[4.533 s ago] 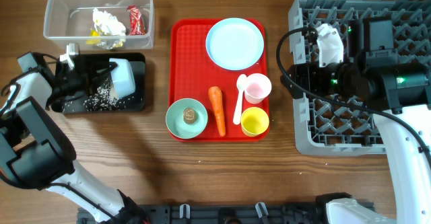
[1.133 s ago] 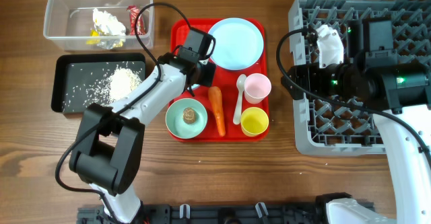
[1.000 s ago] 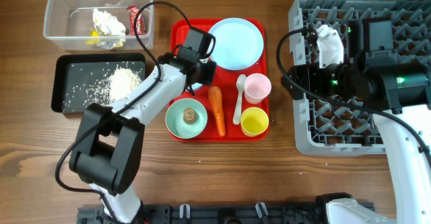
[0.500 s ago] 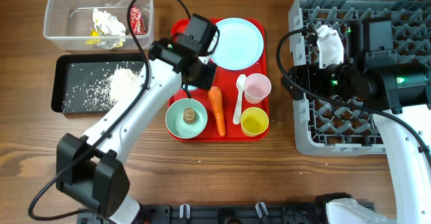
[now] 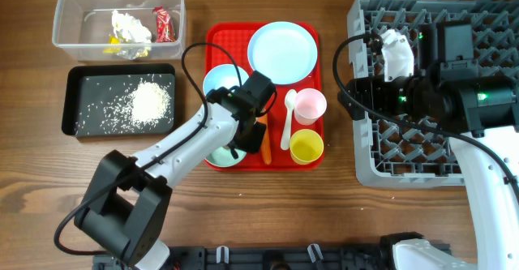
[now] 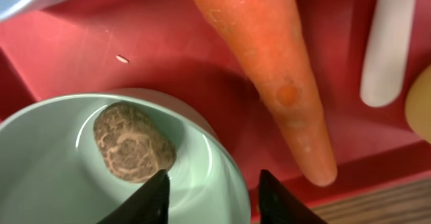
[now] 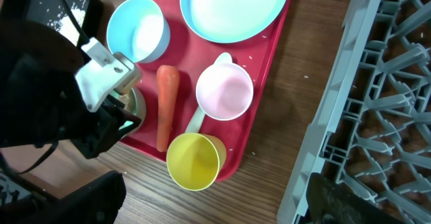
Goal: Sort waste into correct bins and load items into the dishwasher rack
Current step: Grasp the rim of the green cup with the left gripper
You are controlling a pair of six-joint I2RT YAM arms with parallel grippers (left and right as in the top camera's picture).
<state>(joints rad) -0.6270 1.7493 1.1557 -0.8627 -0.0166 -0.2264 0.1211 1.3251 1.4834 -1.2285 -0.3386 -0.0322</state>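
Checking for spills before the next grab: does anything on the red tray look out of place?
One stray rice grain lies on the red tray, apart from the carrot. A brown lump sits inside the pale bowl. Nothing looks broken.

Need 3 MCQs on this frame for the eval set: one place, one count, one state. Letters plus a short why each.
1. Where is the brown lump?
A) in the pale green bowl
B) in the black tray
C) in the clear tub

2. How many cups stand on the red tray?
A) one
B) two
C) three

3. The blue bowl is:
A) full of rice
B) upside down
C) upright and empty

Answers:
1 A: the left wrist view shows the lump lying inside that bowl.
2 B: only a pink cup and a yellow cup are there.
3 C: its bare inside faces up in the right wrist view.
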